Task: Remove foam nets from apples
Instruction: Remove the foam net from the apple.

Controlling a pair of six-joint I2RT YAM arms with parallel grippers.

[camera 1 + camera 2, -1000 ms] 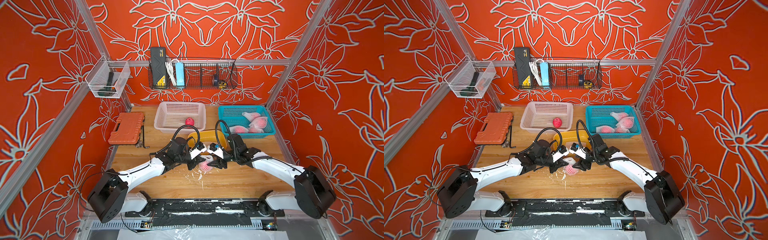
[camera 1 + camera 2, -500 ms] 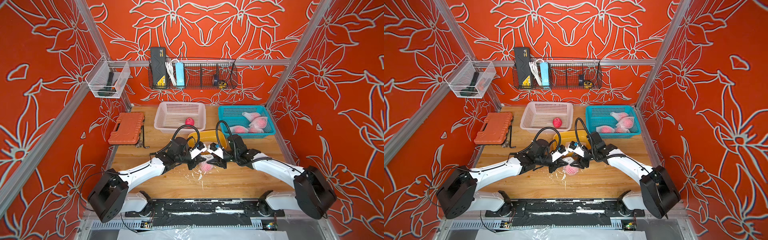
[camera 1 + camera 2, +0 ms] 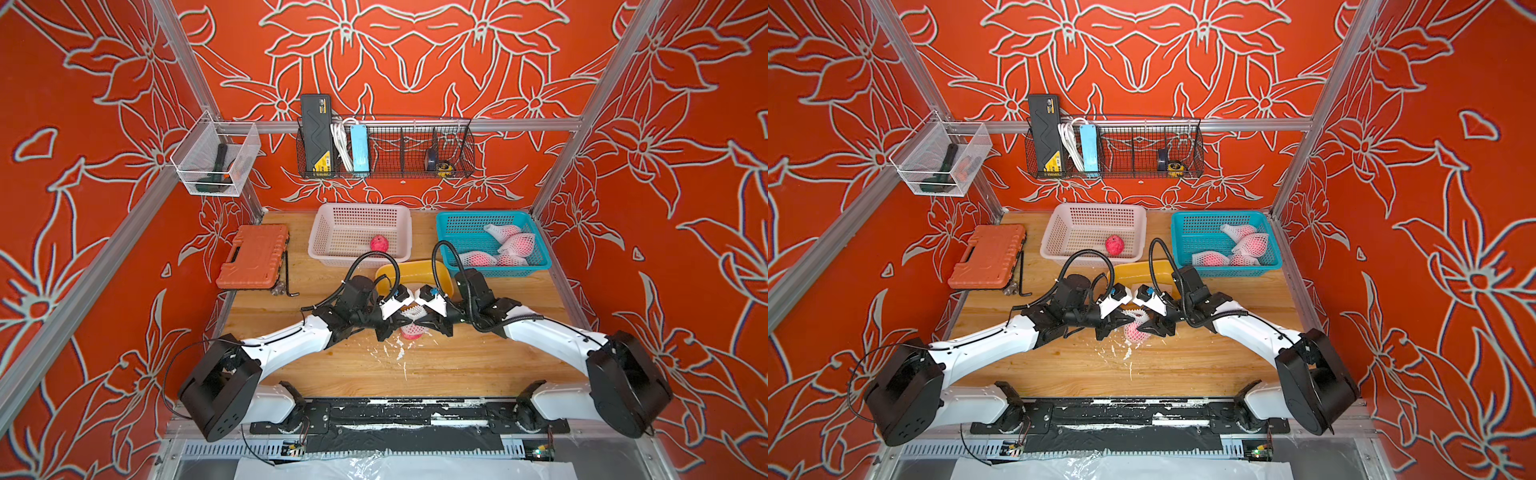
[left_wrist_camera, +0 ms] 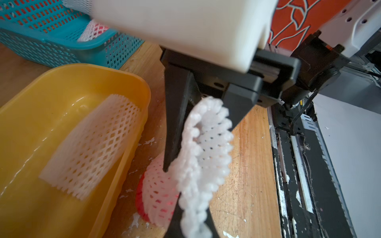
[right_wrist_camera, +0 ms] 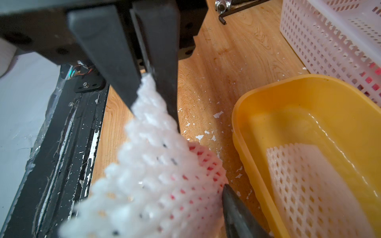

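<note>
Two robot arms, seen from above, meet over a wooden desk (image 3: 457, 365) strewn with small white flakes (image 3: 395, 353). The task looks to be at an early stage, with one apple finished, one being unwrapped and the rest waiting.

Nearest, a pinkish-red apple (image 4: 141, 197) sits low at the desk between the arms. Its foam net (image 4: 206, 154) covers most of it, and only one red edge is bare. The left fingers (image 5: 111, 61) are closed tight on the net's loose end, which is stretched up away from the fruit. The right fingers (image 4: 176, 103) stand partly apart around the net's open mouth, one tip against the netted apple. Whether they grip anything cannot be told.

Just behind, a yellow tub (image 4: 41, 115) holds one empty net (image 4: 90, 144) lying flat. Farther back, a white basket (image 3: 359, 208) holds one bare apple (image 3: 378, 243). Beside it, a teal basket (image 3: 478, 216) holds three or four netted apples (image 3: 519, 243) not yet unwrapped.

The net in hand is white, soft foam mesh. Its diamond holes stretch over the fruit, letting red show through. Where the net is slack it bunches into a ruffled rim.
</note>
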